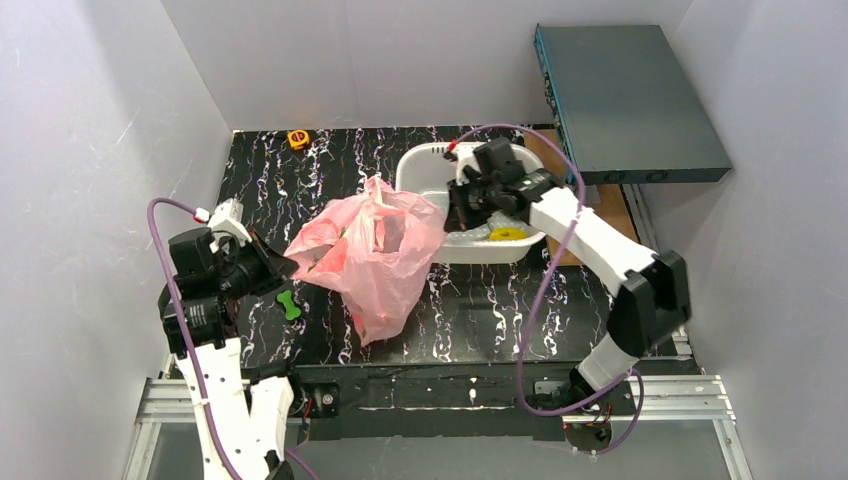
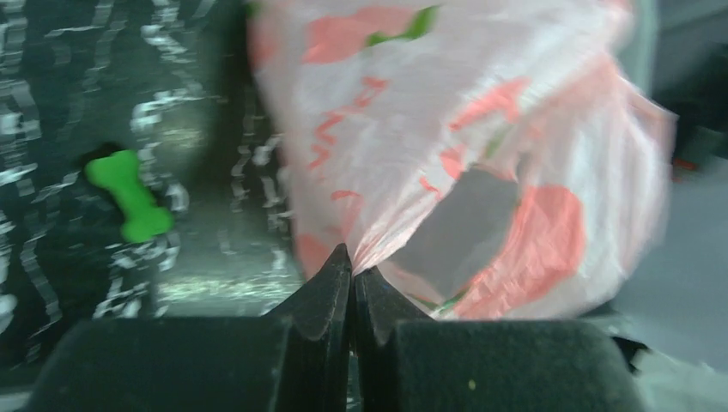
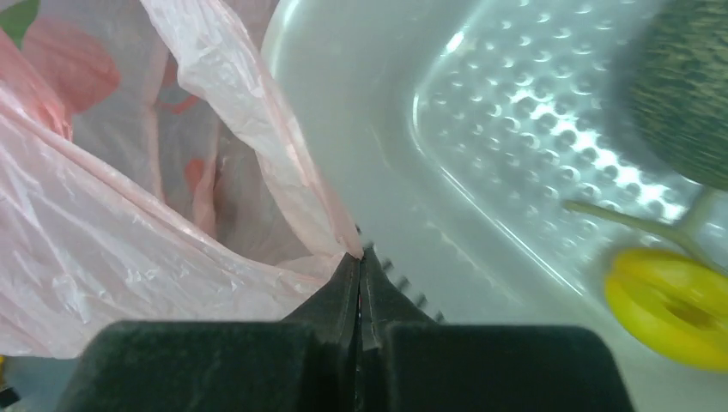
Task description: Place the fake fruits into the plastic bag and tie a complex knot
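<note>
The pink plastic bag (image 1: 372, 262) hangs stretched between my two grippers over the middle of the table. My left gripper (image 1: 283, 266) is shut on the bag's left edge; the left wrist view shows the film pinched between the closed tips (image 2: 352, 268). My right gripper (image 1: 455, 208) is shut on the bag's right edge (image 3: 257, 129), over the near-left rim of the white basket (image 1: 425, 160). The yellow fruit (image 1: 507, 234) lies in the basket, also seen in the right wrist view (image 3: 670, 305). The grey-green melon (image 3: 682, 94) sits in the basket too. The avocado is hidden.
A green bone-shaped toy (image 1: 289, 304) lies on the black marbled table below my left gripper, also in the left wrist view (image 2: 129, 193). A small orange object (image 1: 298, 138) sits at the back edge. A dark flat box (image 1: 625, 95) leans at the back right.
</note>
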